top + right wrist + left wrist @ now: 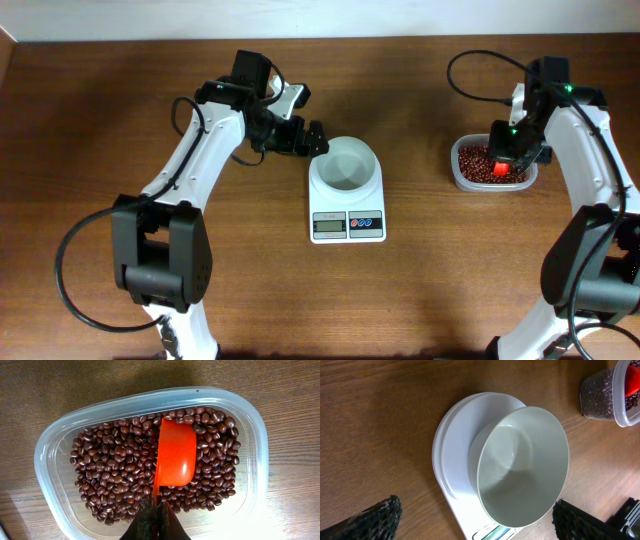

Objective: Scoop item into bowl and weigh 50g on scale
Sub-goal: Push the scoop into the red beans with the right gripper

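Wooden table (450, 290), scooping stage by my reading — right gripper (154, 519) clamps the red scoop (176, 455) atop the beans (115, 470), left gripper (317, 138) gapes wide beside the empty bowl (520, 465) — next: open, let go of the scoop.

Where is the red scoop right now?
Seen from the right wrist, the red scoop sits on the beans inside the clear tub, right of the scale, its handle in the right pincer.

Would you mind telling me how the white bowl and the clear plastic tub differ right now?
The bowl is round and opaque white; the tub is clear and rectangular with rounded corners. The bowl is empty; the tub holds beans and a red scoop. The bowl sits on the scale; the tub rests on the table. Both are open-topped containers.
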`<state>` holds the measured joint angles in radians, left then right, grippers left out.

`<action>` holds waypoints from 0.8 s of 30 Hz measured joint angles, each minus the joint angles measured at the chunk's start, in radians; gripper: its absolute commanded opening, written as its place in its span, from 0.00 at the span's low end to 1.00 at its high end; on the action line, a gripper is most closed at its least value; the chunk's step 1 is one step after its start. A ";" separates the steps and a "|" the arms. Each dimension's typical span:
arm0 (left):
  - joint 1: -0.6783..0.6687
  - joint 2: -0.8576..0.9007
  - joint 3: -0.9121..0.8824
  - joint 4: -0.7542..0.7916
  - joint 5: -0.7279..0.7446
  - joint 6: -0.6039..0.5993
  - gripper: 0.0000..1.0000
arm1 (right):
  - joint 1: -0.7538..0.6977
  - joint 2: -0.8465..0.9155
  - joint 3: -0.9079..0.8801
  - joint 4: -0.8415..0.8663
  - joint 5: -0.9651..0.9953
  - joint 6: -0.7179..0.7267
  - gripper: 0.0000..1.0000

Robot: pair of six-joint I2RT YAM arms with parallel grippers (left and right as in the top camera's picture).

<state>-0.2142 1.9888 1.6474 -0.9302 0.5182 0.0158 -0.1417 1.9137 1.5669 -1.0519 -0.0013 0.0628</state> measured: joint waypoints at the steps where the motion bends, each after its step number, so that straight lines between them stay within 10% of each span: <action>1: 0.000 0.000 0.000 0.000 0.000 0.000 0.99 | 0.000 0.000 0.000 0.000 0.000 -0.002 0.06; 8: 0.000 0.000 0.000 0.000 0.000 0.000 0.99 | -0.001 0.033 -0.011 0.026 0.003 -0.010 0.36; 24: 0.000 0.000 0.000 0.000 0.000 0.000 0.99 | -0.040 0.040 0.151 -0.101 0.110 -0.010 0.61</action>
<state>-0.2142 1.9888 1.6474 -0.9302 0.5182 0.0158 -0.1822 1.9533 1.7176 -1.1526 0.1089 0.0525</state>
